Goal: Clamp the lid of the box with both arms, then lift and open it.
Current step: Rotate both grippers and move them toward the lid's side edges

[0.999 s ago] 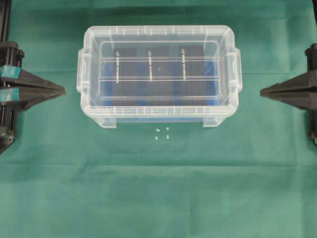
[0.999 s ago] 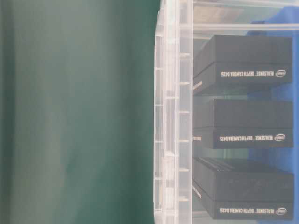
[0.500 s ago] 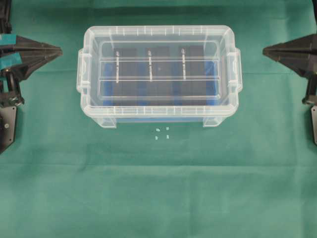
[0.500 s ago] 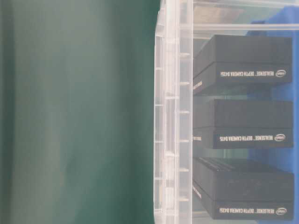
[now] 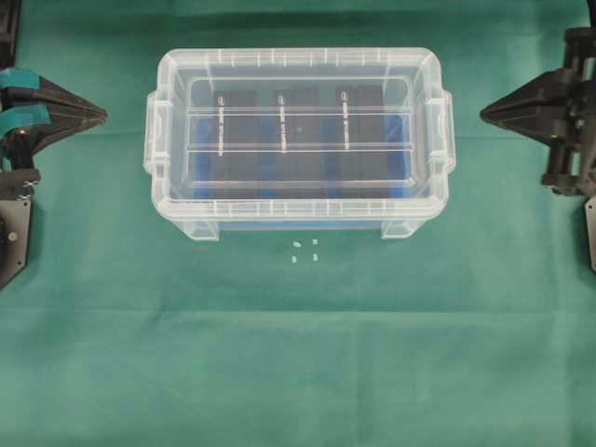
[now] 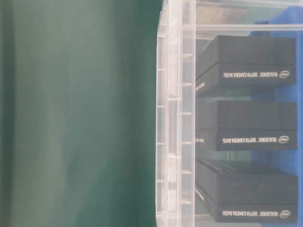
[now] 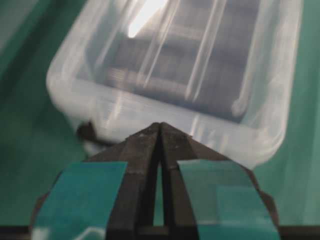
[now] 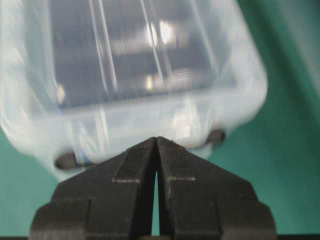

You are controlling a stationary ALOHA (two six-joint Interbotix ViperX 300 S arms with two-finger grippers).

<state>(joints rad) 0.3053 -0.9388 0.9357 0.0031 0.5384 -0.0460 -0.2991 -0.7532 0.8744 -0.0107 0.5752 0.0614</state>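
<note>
Both grippers have their jaws pressed together at the tips and hold nothing. The left gripper (image 5: 101, 115), marked with teal tape, sits at the left edge of the overhead frame; the right gripper (image 5: 486, 114) sits at the right edge. Both are well apart from the box (image 5: 177, 209) in the upper centre. The lid (image 5: 298, 88) lies on the box. Inside are three black blocks (image 5: 300, 140) on a blue bottom. Small white specks (image 5: 304, 251) lie on the green cloth (image 5: 298, 363) just below the box.
</note>
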